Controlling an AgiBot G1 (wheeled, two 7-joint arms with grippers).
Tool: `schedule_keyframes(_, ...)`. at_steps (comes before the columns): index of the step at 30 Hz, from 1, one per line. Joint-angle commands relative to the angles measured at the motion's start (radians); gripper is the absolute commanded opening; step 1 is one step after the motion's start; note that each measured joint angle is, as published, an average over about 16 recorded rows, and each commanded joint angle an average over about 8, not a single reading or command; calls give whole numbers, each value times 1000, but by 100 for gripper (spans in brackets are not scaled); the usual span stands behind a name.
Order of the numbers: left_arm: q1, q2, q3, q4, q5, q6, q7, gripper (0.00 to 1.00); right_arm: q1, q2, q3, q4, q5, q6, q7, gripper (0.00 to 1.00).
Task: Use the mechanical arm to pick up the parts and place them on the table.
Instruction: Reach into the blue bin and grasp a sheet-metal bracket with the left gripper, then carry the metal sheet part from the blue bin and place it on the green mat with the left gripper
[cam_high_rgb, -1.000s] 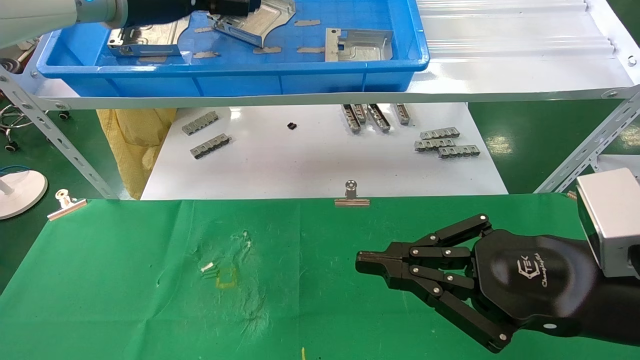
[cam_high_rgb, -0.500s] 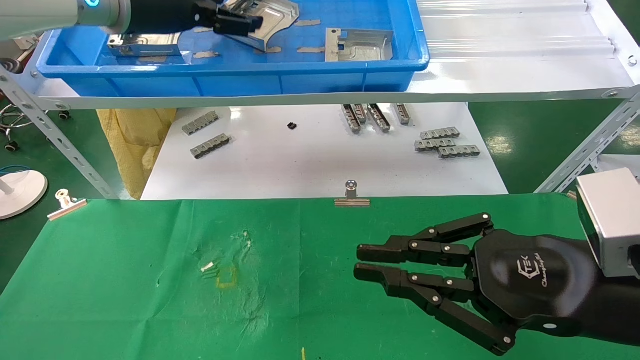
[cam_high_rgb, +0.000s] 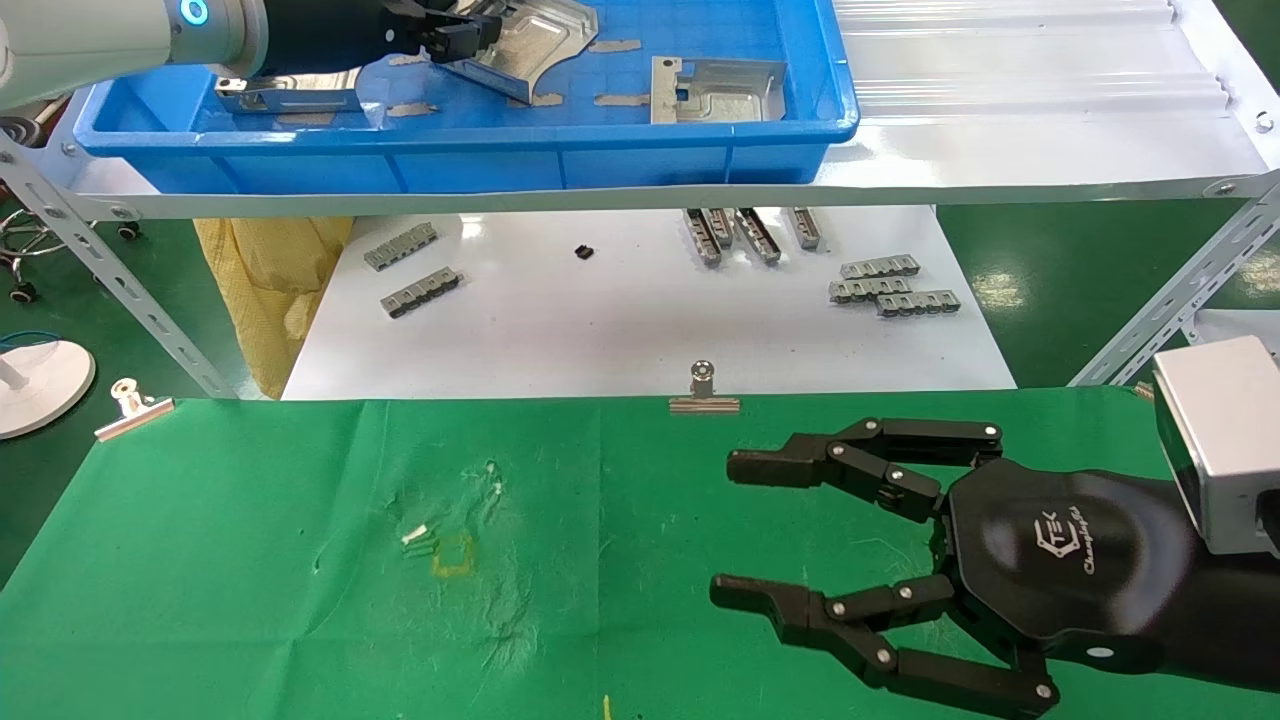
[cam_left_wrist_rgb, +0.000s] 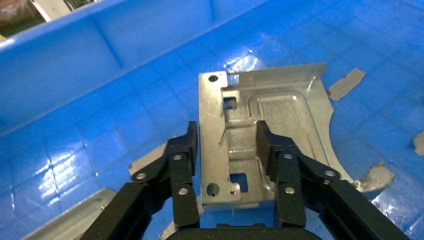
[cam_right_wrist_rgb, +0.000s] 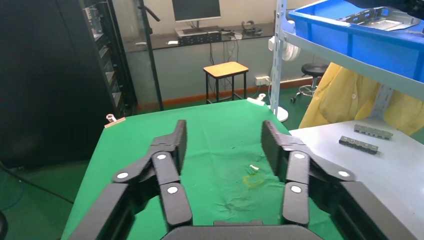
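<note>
Our right black linked-finger gripper (cam_high_rgb: 722, 530) has spread wide, empty; our left gripper (cam_left_wrist_rgb: 225, 150) is now closing on 1 silvery stamped plate (cam_left_wrist_rgb: 260, 125), not yet ready to lift.

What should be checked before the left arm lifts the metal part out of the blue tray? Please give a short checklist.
1. Left tool fingers on both sides of the part: ok.
2. Grip firm enough to lift: not yet.
3. Part separate from the other plate in the blue tray: ok.
4. Green table has free cloth for placing: ok.
5. Right tool open, over the table's right side, holding nothing: ok.
</note>
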Motion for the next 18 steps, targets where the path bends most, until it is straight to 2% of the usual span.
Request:
schedule_keyframes(1, 2, 1, 2, -1, 2, -1, -8, 0, 0, 0, 0, 0, 0, 0, 0, 100)
schedule_keyframes(12, 2, -9, -6, -11, -14, 10, -30, 0, 0, 0, 0, 0, 0, 0, 0, 100)
schedule_keyframes(18, -5, -38, -38, -37, -62, 67, 8, 0, 0, 0, 0, 0, 0, 0, 0, 100)
